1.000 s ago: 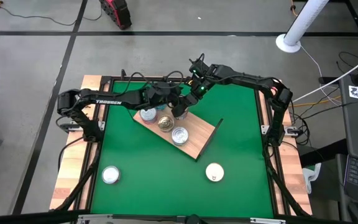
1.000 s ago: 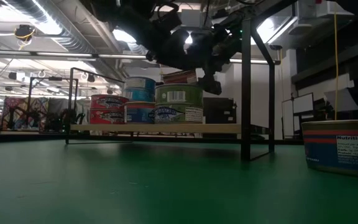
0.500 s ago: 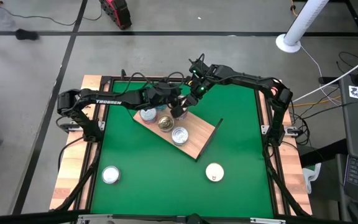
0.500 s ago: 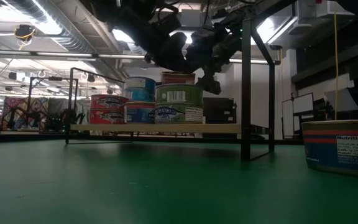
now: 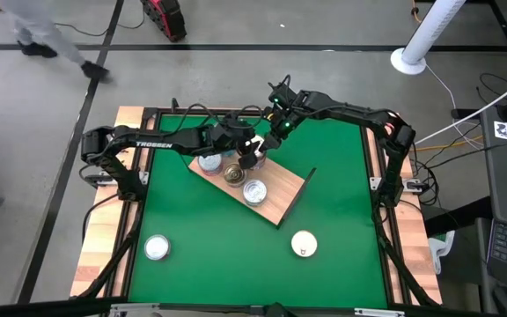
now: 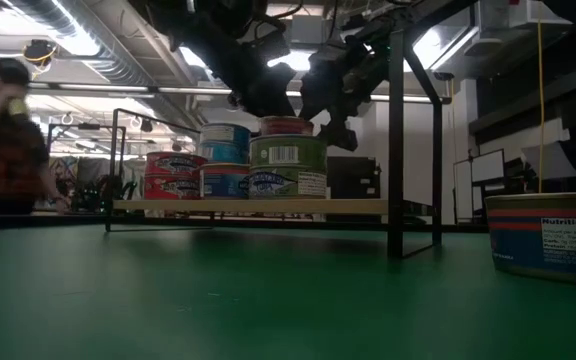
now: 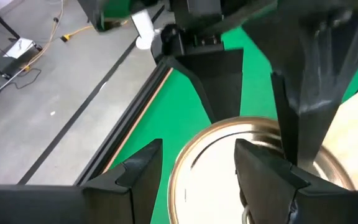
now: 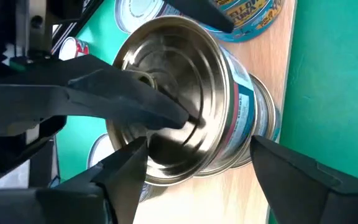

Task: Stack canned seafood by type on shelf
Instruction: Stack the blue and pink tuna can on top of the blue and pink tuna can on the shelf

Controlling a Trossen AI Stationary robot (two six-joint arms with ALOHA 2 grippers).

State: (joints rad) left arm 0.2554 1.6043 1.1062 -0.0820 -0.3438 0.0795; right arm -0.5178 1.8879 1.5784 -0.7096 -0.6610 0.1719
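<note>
Silver-lidded tin (image 8: 185, 99) atop stack on shelf (image 5: 275, 204) | between released right gripper (image 8: 191, 165) fingers | left gripper (image 7: 194, 171) released above

Glossy metal tins (image 5: 254, 190) on a wood-grain shelf (image 5: 280, 208), matt green mat (image 5: 218, 246).

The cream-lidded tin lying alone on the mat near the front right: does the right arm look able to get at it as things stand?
Probably yes. The tin sits alone on open mat, beside the shelf, on the right arm's side. The right claw, open, is over the stacked tins, so it must swing back first.
</note>
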